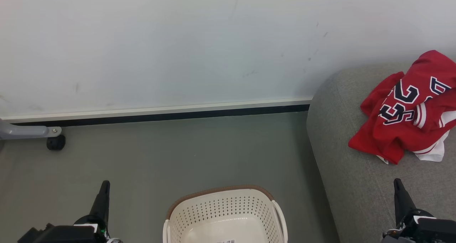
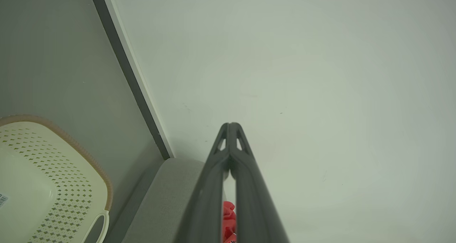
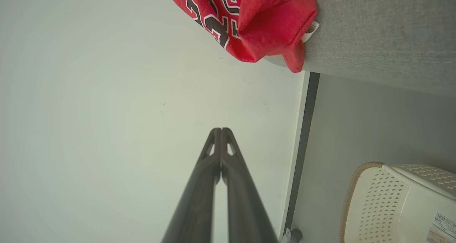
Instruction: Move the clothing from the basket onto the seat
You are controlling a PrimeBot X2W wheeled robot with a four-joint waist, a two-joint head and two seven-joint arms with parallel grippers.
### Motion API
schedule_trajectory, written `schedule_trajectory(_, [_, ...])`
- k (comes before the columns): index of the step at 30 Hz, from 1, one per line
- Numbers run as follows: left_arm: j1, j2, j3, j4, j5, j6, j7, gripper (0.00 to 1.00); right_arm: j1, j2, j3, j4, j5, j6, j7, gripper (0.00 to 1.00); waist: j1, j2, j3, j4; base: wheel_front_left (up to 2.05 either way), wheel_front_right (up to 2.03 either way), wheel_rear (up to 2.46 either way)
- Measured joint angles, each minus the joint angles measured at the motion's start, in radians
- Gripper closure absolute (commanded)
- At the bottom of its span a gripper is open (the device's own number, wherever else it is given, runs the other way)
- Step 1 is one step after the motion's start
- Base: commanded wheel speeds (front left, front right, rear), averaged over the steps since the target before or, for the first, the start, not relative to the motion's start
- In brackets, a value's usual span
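Where the two arms rise nearest the onlooker, the left gripper (image 1: pixel 104 187) and the right gripper (image 1: pixel 398 185) each taper to a single dark spike. Both pairs of fingers are pressed together and clench nothing. Between them on the grey floor (image 1: pixel 178 154) stands the basket (image 1: pixel 221 190). Its perforated wall and the part of its bottom that shows carry a printed label (image 1: pixel 226 241) and no red fabric. Its near half is cut off by the frame edge.

To the right, just beside the basket, the seat (image 1: pixel 356 193) begins at a rounded corner. Farther back on its cushion lies the clothing (image 1: pixel 402 129), a crumpled red heap with navy lettering uppermost and a white hem at its near edge. It sits close to the cushion's edge. Behind everything run the dark baseboard (image 1: pixel 160 115) and the pale wall (image 1: pixel 178 40), with a black caster (image 1: pixel 56 142) at far left.

Judgement: the transfer looks finished or very nearly so. To close it well, tilt the head down and confirm the basket's hidden near half holds nothing. Should a garment remain, open the jaws before descending. Pinch a thick fold, lift it clear of the rim, and release it beside the heap.
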Motion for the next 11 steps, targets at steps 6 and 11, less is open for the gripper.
schedule_trajectory(6, [0.0,0.0,0.0,0.0,0.0,0.0,0.0,1.0,0.0,0.0,0.0,0.0,0.0,0.0,0.0,1.0,0.0,0.0,0.0,0.0,0.0,0.0,0.0])
schedule_trajectory(11, [0.0,0.0,0.0,0.0,0.0,0.0,0.0,1.0,0.0,0.0,0.0,0.0,0.0,0.0,0.0,1.0,0.0,0.0,0.0,0.0,0.0,0.0,0.0])
